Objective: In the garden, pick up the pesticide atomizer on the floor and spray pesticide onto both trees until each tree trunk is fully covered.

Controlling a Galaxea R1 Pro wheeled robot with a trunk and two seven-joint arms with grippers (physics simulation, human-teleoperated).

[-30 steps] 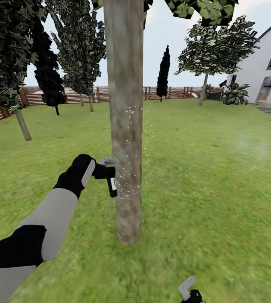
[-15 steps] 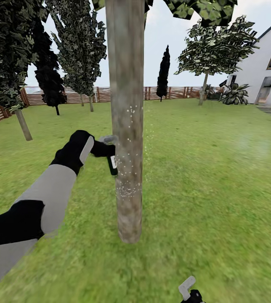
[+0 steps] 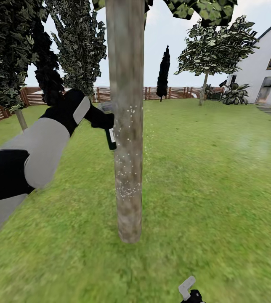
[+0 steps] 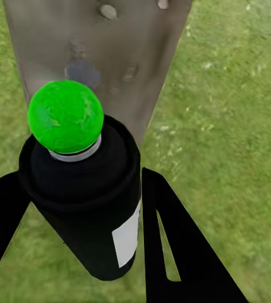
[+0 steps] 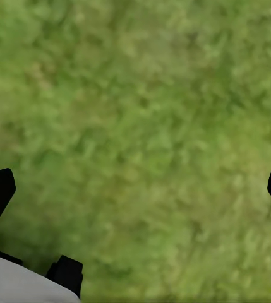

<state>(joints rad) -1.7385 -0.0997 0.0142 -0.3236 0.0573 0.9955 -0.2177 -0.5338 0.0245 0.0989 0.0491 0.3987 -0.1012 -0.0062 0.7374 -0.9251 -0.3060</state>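
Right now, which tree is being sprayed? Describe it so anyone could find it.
It is the nearest tree trunk, rising mid-lawn straight ahead. The left gripper holds the pesticide atomizer against it. Unlike the trees along the fence, its bark carries white specks.

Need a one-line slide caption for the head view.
Left gripper holds the pesticide atomizer against a tree trunk flecked with white pesticide, on the garden lawn.

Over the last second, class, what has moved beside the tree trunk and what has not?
The left claw, shut on the pesticide atomizer, has risen up along the tree trunk. White pesticide specks remain on the bark; the right claw stays low over the lawn.
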